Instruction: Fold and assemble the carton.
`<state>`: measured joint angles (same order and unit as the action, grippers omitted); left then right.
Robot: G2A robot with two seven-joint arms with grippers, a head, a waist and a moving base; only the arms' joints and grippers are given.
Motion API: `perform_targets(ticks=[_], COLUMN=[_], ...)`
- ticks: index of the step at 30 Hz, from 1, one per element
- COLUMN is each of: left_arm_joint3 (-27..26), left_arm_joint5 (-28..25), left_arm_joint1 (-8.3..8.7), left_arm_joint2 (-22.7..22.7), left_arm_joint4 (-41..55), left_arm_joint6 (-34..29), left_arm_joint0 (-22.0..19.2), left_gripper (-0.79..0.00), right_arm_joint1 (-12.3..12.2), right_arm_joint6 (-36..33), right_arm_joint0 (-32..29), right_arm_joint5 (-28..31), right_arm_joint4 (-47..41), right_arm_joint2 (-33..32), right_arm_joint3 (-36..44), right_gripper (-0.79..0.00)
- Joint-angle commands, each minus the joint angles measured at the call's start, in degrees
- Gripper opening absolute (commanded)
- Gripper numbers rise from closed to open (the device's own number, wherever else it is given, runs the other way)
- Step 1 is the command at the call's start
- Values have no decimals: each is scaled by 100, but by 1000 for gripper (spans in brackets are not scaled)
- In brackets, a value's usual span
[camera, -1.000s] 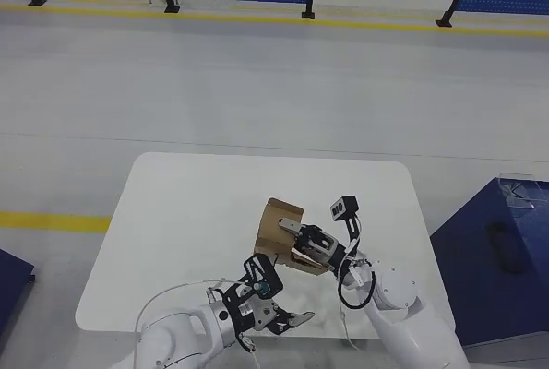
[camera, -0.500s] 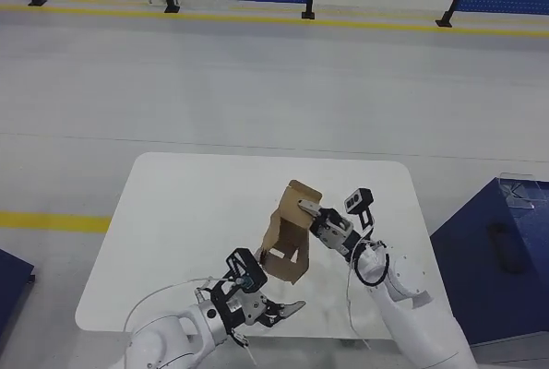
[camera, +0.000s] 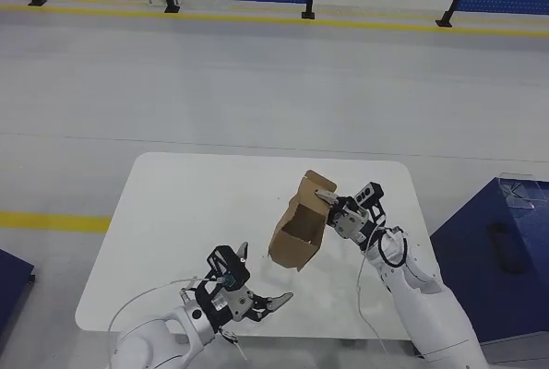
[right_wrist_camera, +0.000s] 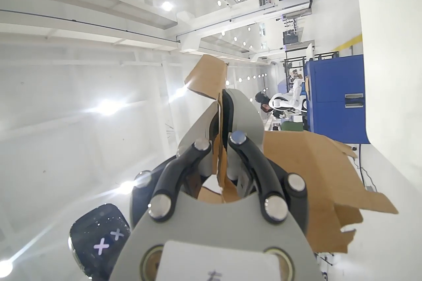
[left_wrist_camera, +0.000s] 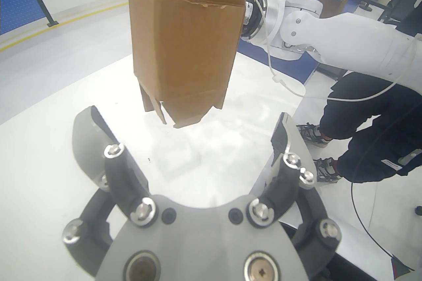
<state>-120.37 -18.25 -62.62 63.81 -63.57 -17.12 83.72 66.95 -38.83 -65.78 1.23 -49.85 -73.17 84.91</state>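
**A:** What is the left gripper [left_wrist_camera: 186, 130] doing, low and left of centre in the top view?

**B:** It sits over the near edge of the white table [camera: 182, 203], spread wide and holding nothing. It faces the carton's hanging lower flaps, so I'd say it is placed there to fold them in.

**A:** And the carton [camera: 297, 231] itself?

**B:** It is at the middle of the frame, in the air above the table and tilted. It is opened into a tube with the flaps loose at both ends. Holding it off the table probably keeps the bottom flaps reachable.

**A:** What holds it?

**B:** The right gripper [camera: 328, 199], just right of centre, is pinching the carton's upper wall edge between its fingers [right_wrist_camera: 244, 111].
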Motion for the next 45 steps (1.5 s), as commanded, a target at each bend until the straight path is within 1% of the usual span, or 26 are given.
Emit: perform_targets(ticks=[1,4,6,8,10,13,15,19,21,24,28,36,42,43,44,45], left_arm_joint3=[-56,-45,-17,69,130,221,266,378,455,472,514,607,705,719,742,752], left_arm_joint5=[245,386,517,717,1080,1658,2126,2583,2834,2995,2993,2974,2930,2916,2931,2957], left_arm_joint1=[-11,-13,-22,-25,-30,-61,-94,-153,-187,-254,-327,-458,-544,-557,-570,-585], left_arm_joint2=[93,106,31,5,-35,-110,-126,-282,-411,-657,-860,-1034,-1158,-1174,-1189,-1208], left_arm_joint4=[-234,-1060,-1519,-2002,-2630,-3063,-3256,-3926,-4464,-4768,-4899,-4752,-4880,-4931,-4982,-5019], left_arm_joint6=[488,1424,2192,2778,3200,3557,3539,3121,2872,2709,2462,2190,2021,2000,1952,1911], left_arm_joint0=[9,79,197,277,354,446,463,309,206,76,-64,-335,-516,-550,-570,-587], left_gripper=[0,0,0,0,0,0,0,0,0,0,0,0,0,-215,-369,-385], right_arm_joint1=[20,75,107,127,153,181,198,228,235,247,255,274,283,283,282,282], right_arm_joint6=[92,341,499,688,857,1122,1218,1314,1345,1333,1268,1043,1006,992,960,939], right_arm_joint0=[-37,73,181,292,388,549,603,638,628,590,573,482,485,489,488,483], right_arm_joint5=[-145,-827,-1551,-2070,-2555,-3264,-3546,-3918,-3906,-3887,-3903,-3918,-3924,-3937,-3949,-3950], right_arm_joint4=[-271,-1331,-2069,-2567,-3109,-3747,-3961,-4257,-4215,-4165,-4121,-3944,-3914,-3888,-3843,-3824], right_arm_joint2=[11,-55,-60,-91,-105,-91,-42,52,89,144,171,289,295,301,308,310], right_arm_joint3=[29,-120,-254,-390,-533,-728,-812,-920,-915,-921,-943,-888,-893,-875,-865,-874], right_gripper=[-785,-785,-785,-785,-785,-785,-785,-785,-785,-785,-785,-785,-785,-785,-785,-785])
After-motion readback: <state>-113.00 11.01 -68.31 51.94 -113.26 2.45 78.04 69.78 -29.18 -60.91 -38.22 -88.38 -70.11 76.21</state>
